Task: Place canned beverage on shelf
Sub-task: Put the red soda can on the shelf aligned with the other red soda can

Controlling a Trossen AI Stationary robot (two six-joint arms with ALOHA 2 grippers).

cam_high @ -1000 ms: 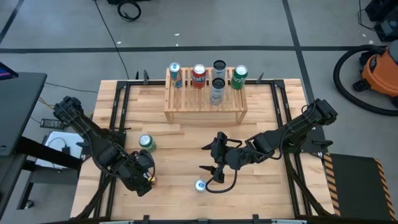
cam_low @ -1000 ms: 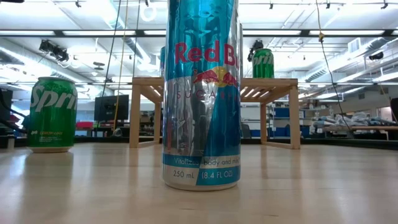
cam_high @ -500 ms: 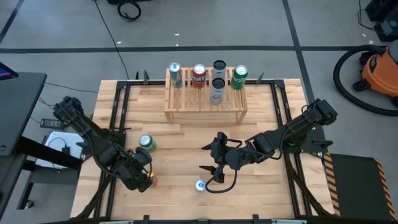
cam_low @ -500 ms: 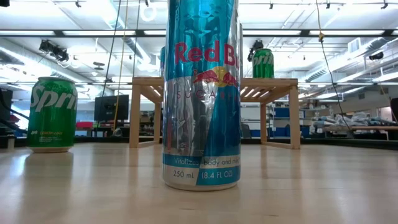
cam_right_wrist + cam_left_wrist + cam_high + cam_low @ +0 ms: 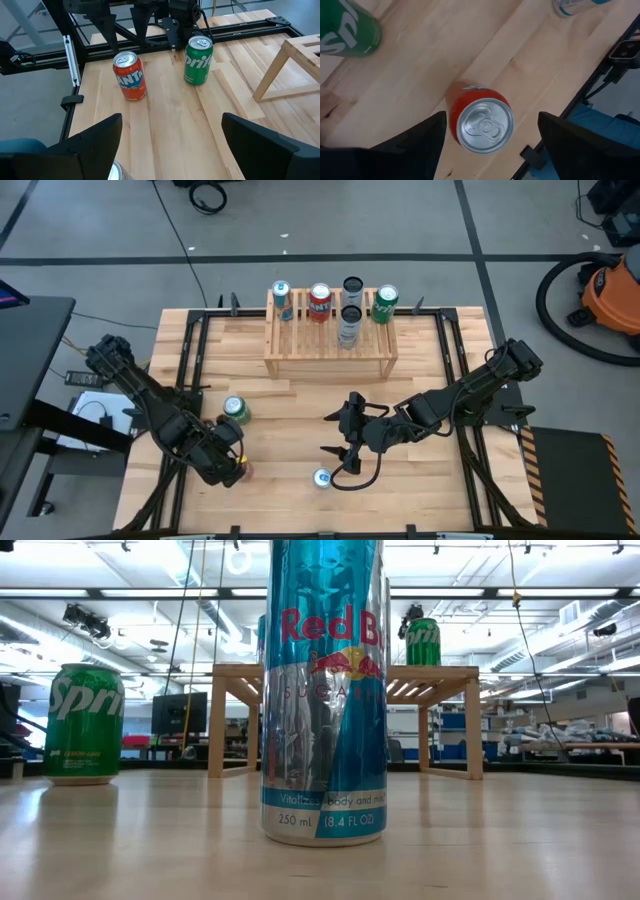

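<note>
Fanta can [image 5: 479, 119] stands upright on the counter [image 5: 290, 420], directly below my left gripper [image 5: 228, 467], whose open jaws are still above it without touching. The shelf [image 5: 330, 340] lies well apart, far side. My right gripper [image 5: 338, 452] waits open near the Red Bull [image 5: 322, 477].

Bright, even overhead lighting throughout. Low view: ceiling strip lights [image 5: 130, 592] glare white, room behind slightly washed; Red Bull can [image 5: 323, 690] very near lens, cropped at top, sheen on metal. High view: table [image 5: 290, 430] evenly lit, shadows soft and short, slight bowing at edges. Left wrist view: orange can [image 5: 480, 117] sharp, own fingers [image 5: 415, 142] dark, blurred. Right wrist view clear
</note>
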